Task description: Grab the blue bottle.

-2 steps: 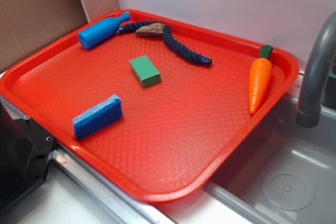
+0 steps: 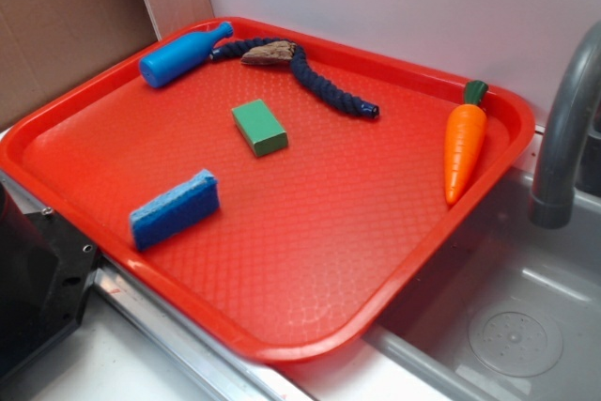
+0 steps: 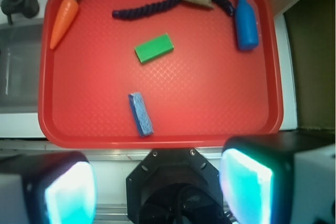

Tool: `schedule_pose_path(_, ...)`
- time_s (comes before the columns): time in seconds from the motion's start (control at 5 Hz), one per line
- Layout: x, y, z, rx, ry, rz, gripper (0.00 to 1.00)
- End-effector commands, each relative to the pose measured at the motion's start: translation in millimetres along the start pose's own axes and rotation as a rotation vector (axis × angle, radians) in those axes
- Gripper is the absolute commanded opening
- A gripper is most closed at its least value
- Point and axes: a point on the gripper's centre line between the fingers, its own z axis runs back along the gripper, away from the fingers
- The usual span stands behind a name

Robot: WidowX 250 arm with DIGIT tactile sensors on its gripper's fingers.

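Nothing has moved since the earlier frame | gripper (image 3: 157, 184) fingers wide apart, holding nothing, at bottom of wrist frame | red tray (image 2: 310, 321) holds blue bottle (image 2: 180, 53) upper left, rope (image 2: 324, 86), green block (image 2: 259, 127), sponge (image 2: 175, 208), carrot (image 2: 464, 147).

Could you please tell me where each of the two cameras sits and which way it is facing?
Exterior: beside the tray, angled down across it toward the wall; dark robot base at lower left.
Wrist: on the arm, high above, looking straight down; the open claw has its pads at the bottom edge.
Shared: blue bottle, rope, green block, sponge, carrot.
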Motion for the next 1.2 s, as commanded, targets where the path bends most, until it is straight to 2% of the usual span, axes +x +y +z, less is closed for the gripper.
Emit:
schedule_pose_path(0.0, 71.8, 83.2, -89.1, 0.122, 0.031, 0.065, 1.00)
schedule_pose_path(0.2, 96.4, 111.1, -126.6, 0.181, 0.063, 0.056, 1.00)
schedule_pose_path(0.4, 112.6, 133.4, -156.7, 0.184, 0.106, 0.050, 1.00)
schedule_pose_path(0.6, 125.7, 150.8, -172.7, 0.176, 0.136, 0.056, 1.00)
schedule_pose_path(1.0, 158.5, 158.7, -197.4, 0.134, 0.155, 0.025, 1.00)
